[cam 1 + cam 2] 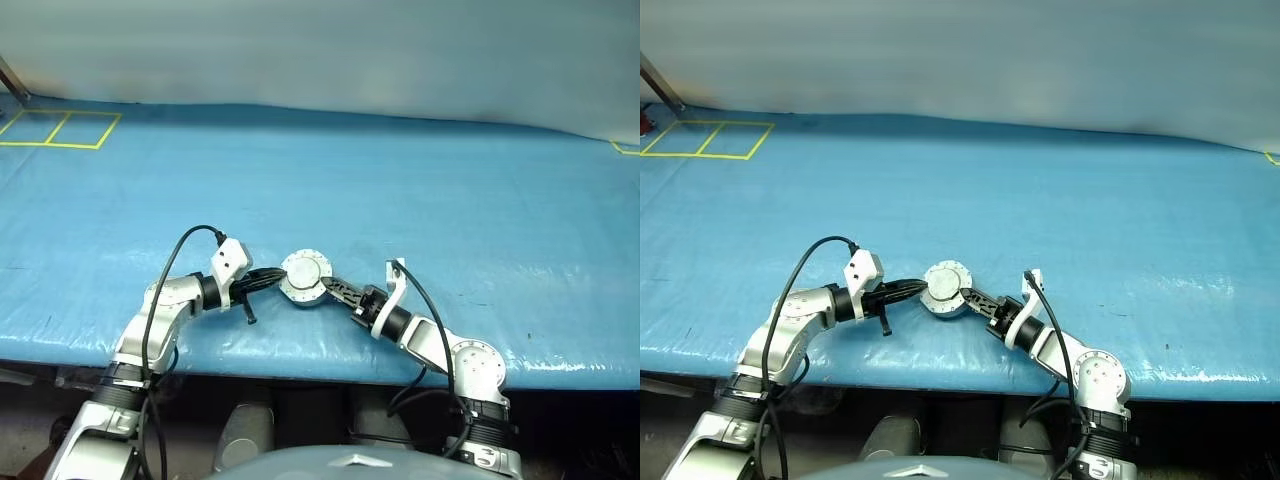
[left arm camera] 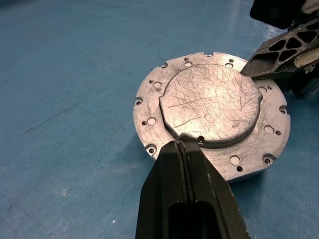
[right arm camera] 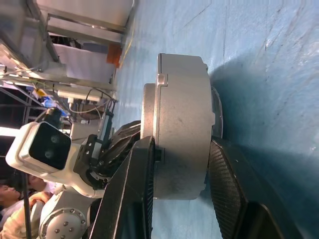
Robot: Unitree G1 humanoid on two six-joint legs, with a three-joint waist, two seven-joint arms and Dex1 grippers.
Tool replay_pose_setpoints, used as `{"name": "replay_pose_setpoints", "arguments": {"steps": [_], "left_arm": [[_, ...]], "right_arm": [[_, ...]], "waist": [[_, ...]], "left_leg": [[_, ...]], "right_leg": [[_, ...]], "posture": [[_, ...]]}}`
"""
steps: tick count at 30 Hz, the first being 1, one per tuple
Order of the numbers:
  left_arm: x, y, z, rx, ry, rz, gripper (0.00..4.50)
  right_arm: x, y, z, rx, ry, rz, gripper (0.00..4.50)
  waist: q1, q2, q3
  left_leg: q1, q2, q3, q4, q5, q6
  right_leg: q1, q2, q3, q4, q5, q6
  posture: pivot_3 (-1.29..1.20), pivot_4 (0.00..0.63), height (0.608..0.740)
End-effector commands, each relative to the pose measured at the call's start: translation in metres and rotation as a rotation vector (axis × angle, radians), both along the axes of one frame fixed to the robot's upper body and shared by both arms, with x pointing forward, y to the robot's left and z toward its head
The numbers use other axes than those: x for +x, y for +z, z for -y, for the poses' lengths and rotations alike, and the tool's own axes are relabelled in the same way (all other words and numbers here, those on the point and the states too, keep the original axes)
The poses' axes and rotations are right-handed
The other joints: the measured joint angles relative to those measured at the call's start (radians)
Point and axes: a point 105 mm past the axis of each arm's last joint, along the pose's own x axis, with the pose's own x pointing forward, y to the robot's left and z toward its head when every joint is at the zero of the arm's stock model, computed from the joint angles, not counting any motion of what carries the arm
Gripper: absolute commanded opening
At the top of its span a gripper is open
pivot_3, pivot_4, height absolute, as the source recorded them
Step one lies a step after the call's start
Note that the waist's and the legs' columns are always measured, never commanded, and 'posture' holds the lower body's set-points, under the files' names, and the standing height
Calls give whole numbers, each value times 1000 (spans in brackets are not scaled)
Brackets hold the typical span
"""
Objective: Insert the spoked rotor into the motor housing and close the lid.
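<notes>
The motor housing (image 1: 306, 279) lies in the lower middle of the head views, on the blue counter (image 1: 400, 180), near the counter's front edge. Its lid (image 2: 212, 103) is down flat over the housing, plain scratched grey face up, with the housing's flange and its ring of small holes showing around it.

The left end effector (image 1: 272, 277) comes in from the lower left of the frame and meets the housing's left side. In the left wrist view its two black fingers (image 2: 172, 184) are pressed together with no gap and nothing between them, and their tip rests against the edge of the lid where a small notch is cut.

The right end effector (image 1: 330, 289) reaches from the lower right of the frame to the housing's right side. In the right wrist view its two fingers (image 3: 137, 184) stand one on each flat face of the housing, clamped across its thickness, so it grips the motor housing; the lower finger lies between the housing and the counter. The same view shows the left arm's white wrist camera (image 3: 40, 147) beyond the housing.

Yellow tape squares (image 1: 55, 130) mark the counter in the upper left of the frame, well apart from the housing
</notes>
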Motion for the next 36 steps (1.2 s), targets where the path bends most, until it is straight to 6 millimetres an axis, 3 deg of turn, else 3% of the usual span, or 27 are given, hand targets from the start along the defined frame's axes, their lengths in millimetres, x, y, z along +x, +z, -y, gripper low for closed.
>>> {"name": "replay_pose_setpoints", "arguments": {"steps": [1, 3, 6, 18, 28, 36], "left_arm": [[-3, 2, 2, -70, 13, -58, 0], [-6, 4, -2, -110, 15, -94, 0], [-6, 8, -7, -154, 47, -99, 613], [-11, 20, -6, -419, 83, -213, 4474], [-14, 40, 6, -823, 57, -454, 4474], [-15, 51, 15, -945, 33, -481, 4474]], "right_arm": [[6, 29, -4, 66, -5, 107, 1207], [7, 35, -4, 83, -6, 132, 1207], [8, 46, -4, 107, -11, 169, 1207], [13, 73, -4, 203, -33, 232, 1207], [8, 94, -10, 248, -5, 295, 1207], [8, 97, -12, 238, 4, 303, 1207]], "waist": [[-3, 0, 1], [-9, 1, 2], [-12, 1, 3], [-19, 1, 5], [-32, 1, 5], [-33, 1, 5]], "left_leg": [[-1, 0, 0, 0, 0, 0], [-4, 0, -1, 0, 0, 1], [-9, 0, 0, 0, 1, 1], [-9, 0, 0, 0, 1, 1], [-8, 0, -1, 1, 1, 1], [-7, 0, 0, 1, 1, 1]], "right_leg": [[-1, 0, 0, 0, 0, 0], [-3, 0, -1, 0, 0, 0], [-8, 1, -1, 1, 0, 0], [-9, 1, -1, 2, 0, 0], [-8, 1, -1, 2, 0, 0], [-7, 2, 0, 3, 0, 0]], "posture": [[0, 150, 740], [0, 150, 740], [0, 150, 740], [0, 150, 740], [0, 150, 740], [0, 150, 740]]}}
